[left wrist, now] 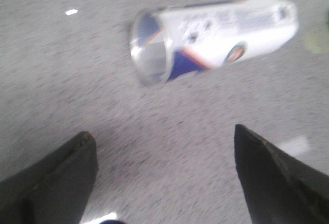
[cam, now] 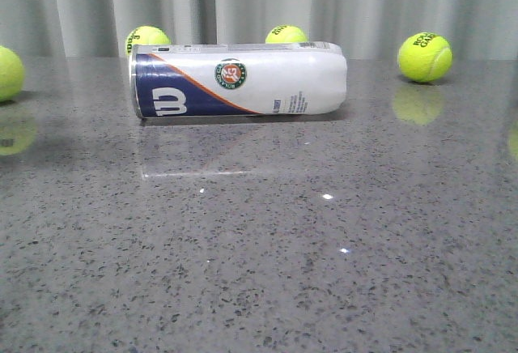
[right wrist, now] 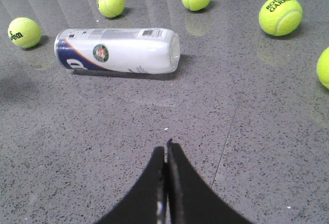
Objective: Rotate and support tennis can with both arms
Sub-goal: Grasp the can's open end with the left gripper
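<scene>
The tennis can (cam: 239, 79) lies on its side on the grey table, navy Wilson end to the left, round emblem facing me. It also shows in the left wrist view (left wrist: 216, 35), open clear end toward the camera, and in the right wrist view (right wrist: 117, 50). My left gripper (left wrist: 164, 136) is open and empty, its dark fingers (left wrist: 56, 183) wide apart over bare table, short of the can's open end. My right gripper (right wrist: 166, 149) is shut and empty, well short of the can's long side. Neither gripper shows in the front view.
Yellow-green tennis balls lie around the can: one at the far left (cam: 6, 72), two behind it (cam: 148, 40) (cam: 286, 34), one at the right (cam: 425, 56). The right wrist view shows another at its right edge (right wrist: 324, 67). A curtain hangs behind the table.
</scene>
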`<move>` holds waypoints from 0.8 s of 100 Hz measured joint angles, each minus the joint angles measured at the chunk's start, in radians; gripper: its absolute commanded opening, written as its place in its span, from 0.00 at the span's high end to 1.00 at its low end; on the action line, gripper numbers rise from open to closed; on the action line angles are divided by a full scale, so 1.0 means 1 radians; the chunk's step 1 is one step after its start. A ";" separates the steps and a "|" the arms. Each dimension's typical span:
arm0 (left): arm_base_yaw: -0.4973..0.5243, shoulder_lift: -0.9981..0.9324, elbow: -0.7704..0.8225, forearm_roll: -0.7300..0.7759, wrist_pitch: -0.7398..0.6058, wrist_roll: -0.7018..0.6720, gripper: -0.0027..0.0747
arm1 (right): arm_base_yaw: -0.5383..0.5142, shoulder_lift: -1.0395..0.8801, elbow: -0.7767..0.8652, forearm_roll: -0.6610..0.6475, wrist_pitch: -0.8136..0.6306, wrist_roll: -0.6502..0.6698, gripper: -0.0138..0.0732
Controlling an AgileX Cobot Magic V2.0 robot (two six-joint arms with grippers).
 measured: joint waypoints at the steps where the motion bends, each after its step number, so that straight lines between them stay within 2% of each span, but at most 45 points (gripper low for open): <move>1: 0.000 0.013 -0.003 -0.016 0.002 0.011 0.28 | 0.000 0.000 0.000 0.000 0.000 0.000 0.92; 21: 0.000 0.208 -0.092 -0.230 0.046 0.123 0.28 | 0.000 0.000 0.000 -0.002 0.000 0.000 0.92; 39: -0.032 0.390 -0.172 -0.333 0.061 0.155 0.28 | 0.000 0.000 0.000 -0.002 0.000 0.000 0.92; 52: -0.076 0.508 -0.211 -0.378 0.068 0.157 0.32 | 0.000 0.000 0.000 -0.002 0.000 0.000 0.92; 64: -0.106 0.581 -0.221 -0.461 0.102 0.163 0.45 | 0.000 0.000 0.000 -0.002 0.000 0.000 0.92; 71: -0.115 0.595 -0.221 -0.491 0.111 0.178 0.61 | 0.000 0.000 0.000 -0.002 0.000 0.000 0.92; 80: -0.123 0.597 -0.223 -0.523 0.119 0.197 0.88 | 0.000 0.000 0.000 -0.002 0.000 0.000 0.92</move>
